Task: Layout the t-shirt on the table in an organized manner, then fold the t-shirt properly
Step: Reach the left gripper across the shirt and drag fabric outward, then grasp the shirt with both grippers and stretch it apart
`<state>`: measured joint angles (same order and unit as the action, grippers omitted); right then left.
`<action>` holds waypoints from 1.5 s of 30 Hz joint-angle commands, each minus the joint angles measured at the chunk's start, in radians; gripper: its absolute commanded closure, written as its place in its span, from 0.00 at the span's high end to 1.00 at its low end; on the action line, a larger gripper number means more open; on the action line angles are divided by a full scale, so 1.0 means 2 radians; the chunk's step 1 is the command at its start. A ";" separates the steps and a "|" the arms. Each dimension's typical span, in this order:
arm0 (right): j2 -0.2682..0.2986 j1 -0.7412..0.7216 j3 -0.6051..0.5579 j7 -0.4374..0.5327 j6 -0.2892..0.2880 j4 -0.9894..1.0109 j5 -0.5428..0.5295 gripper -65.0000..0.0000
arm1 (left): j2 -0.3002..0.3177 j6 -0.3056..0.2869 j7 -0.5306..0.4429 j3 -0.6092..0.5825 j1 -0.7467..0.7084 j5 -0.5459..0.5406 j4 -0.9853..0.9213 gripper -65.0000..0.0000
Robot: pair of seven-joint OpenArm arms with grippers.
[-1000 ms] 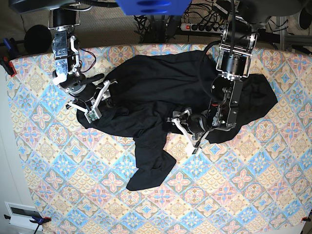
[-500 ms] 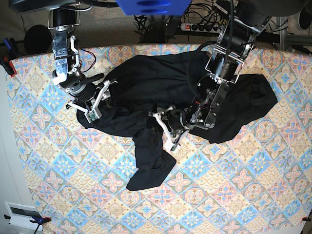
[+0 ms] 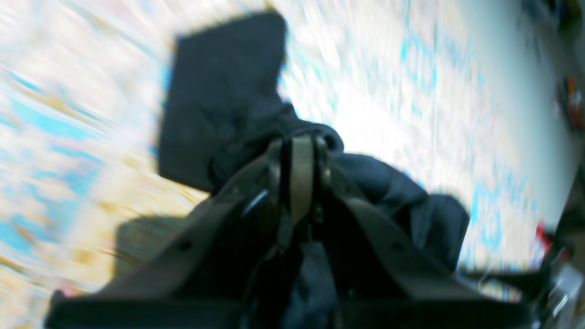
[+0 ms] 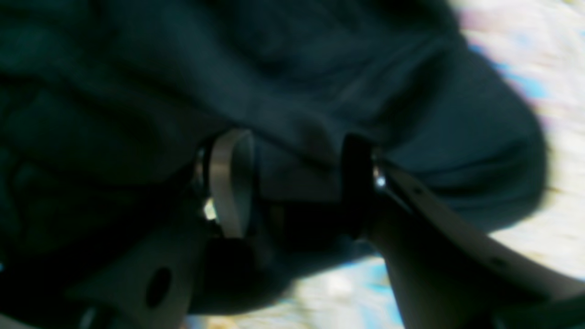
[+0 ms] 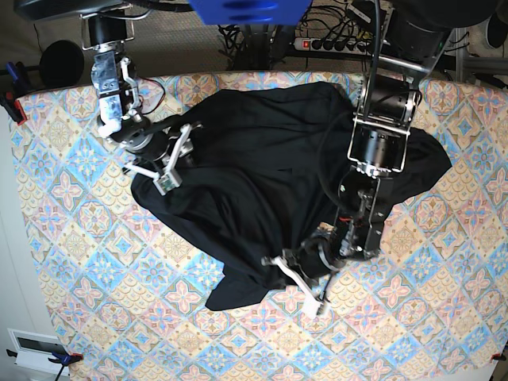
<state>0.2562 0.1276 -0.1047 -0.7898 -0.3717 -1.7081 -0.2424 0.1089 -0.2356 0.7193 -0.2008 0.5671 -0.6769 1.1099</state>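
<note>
Nearest the lower edge of the base view, my left tool (image 5: 305, 286) is reaching down over the patterned worktop (image 5: 71, 230), its fingers pressed together and pinching a fold of the black t-shirt (image 5: 254, 182). Through the left wrist camera, the left tool (image 3: 299, 151) is showing its two fingers meeting around a bunched ridge of the t-shirt (image 3: 219, 100), with a flat flap of fabric lying on the worktop (image 3: 411, 82) just beyond; that picture is streaked with blur, so finer detail is lost. Farther up, the t-shirt is lying crumpled across the middle of the worktop, one narrow part trailing toward the near edge beside my left tool and a broad lobe spreading out toward the base view's right side, under my left arm. On the base view's left, my right tool (image 5: 163, 159) is sitting at the garment's edge with its fingers spread. From the right wrist camera, the right tool (image 4: 292, 183) is holding its fingers apart with dark folds of the t-shirt (image 4: 320, 68) lying between and above them, and a strip of the worktop (image 4: 562, 128) is showing at the side; whether the cloth is gripped there I cannot tell. Beyond the far edge of the worktop, a power strip (image 5: 329, 44) with cables is lying.
</note>
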 commanded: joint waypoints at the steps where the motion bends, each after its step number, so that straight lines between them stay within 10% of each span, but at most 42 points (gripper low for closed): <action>1: 0.004 -0.004 -0.006 0.009 -0.002 -0.002 -0.003 0.46 | 0.000 -0.004 -0.012 0.010 0.024 -0.006 0.007 0.00; 16: 0.004 -0.018 -0.024 0.009 -0.002 0.063 -0.003 0.29 | 0.027 -0.004 -0.078 0.072 0.094 0.076 -0.093 0.02; 29: 0.004 -0.019 -0.019 0.012 -0.002 -0.063 -0.003 0.25 | 0.030 -0.004 -0.111 0.069 0.119 0.109 -0.182 0.51; 45: 0.004 -0.175 -0.097 0.029 -0.001 0.100 -0.004 0.44 | 0.137 -0.004 0.010 0.163 -0.097 0.017 0.086 0.34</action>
<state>0.2562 -0.1925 -0.3061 -0.7570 -0.3801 -1.4857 -0.2424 0.3668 -0.2455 0.7666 0.1196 0.3431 -0.6323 1.2655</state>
